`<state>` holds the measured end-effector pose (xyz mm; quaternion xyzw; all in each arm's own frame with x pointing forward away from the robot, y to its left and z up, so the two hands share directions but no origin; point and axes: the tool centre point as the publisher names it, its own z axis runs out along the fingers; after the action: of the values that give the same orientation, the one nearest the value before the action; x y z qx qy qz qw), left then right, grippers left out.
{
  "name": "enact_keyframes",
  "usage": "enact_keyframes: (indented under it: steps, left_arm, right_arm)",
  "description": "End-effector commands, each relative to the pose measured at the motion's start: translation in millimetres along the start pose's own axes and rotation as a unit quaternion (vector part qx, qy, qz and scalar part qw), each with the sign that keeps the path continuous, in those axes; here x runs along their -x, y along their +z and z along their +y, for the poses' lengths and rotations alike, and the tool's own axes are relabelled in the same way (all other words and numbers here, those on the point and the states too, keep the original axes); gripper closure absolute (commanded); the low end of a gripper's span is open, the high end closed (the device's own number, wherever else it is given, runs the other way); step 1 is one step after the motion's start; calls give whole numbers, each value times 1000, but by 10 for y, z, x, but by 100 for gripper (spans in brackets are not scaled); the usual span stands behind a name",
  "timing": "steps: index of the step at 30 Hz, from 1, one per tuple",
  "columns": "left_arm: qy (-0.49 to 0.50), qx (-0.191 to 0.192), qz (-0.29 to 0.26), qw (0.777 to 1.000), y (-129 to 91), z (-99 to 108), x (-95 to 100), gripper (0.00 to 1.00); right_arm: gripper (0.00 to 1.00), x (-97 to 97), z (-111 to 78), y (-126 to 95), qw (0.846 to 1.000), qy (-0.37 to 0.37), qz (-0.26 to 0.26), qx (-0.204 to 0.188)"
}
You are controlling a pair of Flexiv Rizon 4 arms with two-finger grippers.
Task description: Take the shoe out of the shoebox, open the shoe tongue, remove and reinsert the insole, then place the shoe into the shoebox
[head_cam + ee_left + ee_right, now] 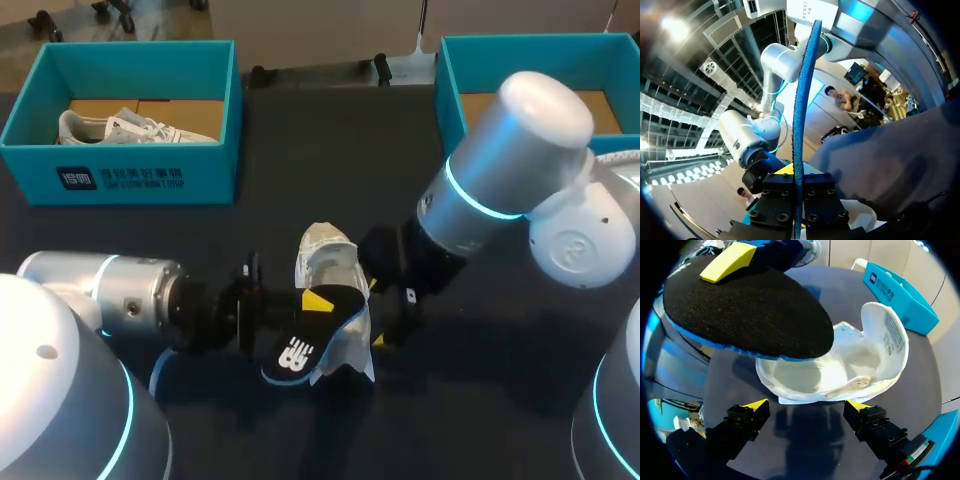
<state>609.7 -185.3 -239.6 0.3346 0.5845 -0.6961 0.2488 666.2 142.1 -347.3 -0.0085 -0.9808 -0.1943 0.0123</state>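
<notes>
Two teal boxes sit at the far corners of the dark table (330, 130). The left shoebox (150, 180) holds a second shoe (135, 127), while the right shoebox (452, 95) shows only cardboard floor, as far as I can see. Nearer my arms, the white shoe (325, 258) lies on the table between both grippers. Its tongue is pulled up and back and its mouth is exposed, I judge so that the insole can be reinserted. My left gripper (798, 197) is clamped on the black insole (305, 345), pinching it from both faces and holding it just over the shoe's opening. My right gripper (807, 407) stands spread wide with nothing in it, just short of the shoe's near rim, probably placed there to steady the shoe.
</notes>
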Motion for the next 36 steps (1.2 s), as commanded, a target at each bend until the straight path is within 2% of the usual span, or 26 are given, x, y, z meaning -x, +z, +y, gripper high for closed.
enact_keyframes:
  steps: [1,27,33,36]
  left_arm:
    - [-3,-9,-8,1000,-4,78,-50,100]
    - [-23,-16,-7,1000,-27,103,-73,100]
    - [-58,-41,-13,997,29,165,-48,100]
    - [-66,-42,-12,997,49,200,-29,100]
  right_arm:
    - [0,-105,65,-4,1000,2,-17,-10]
    - [0,-136,117,28,999,10,-29,-14]
    - [0,-136,117,28,999,10,-29,-14]
    - [0,-136,117,28,999,10,-29,-14]
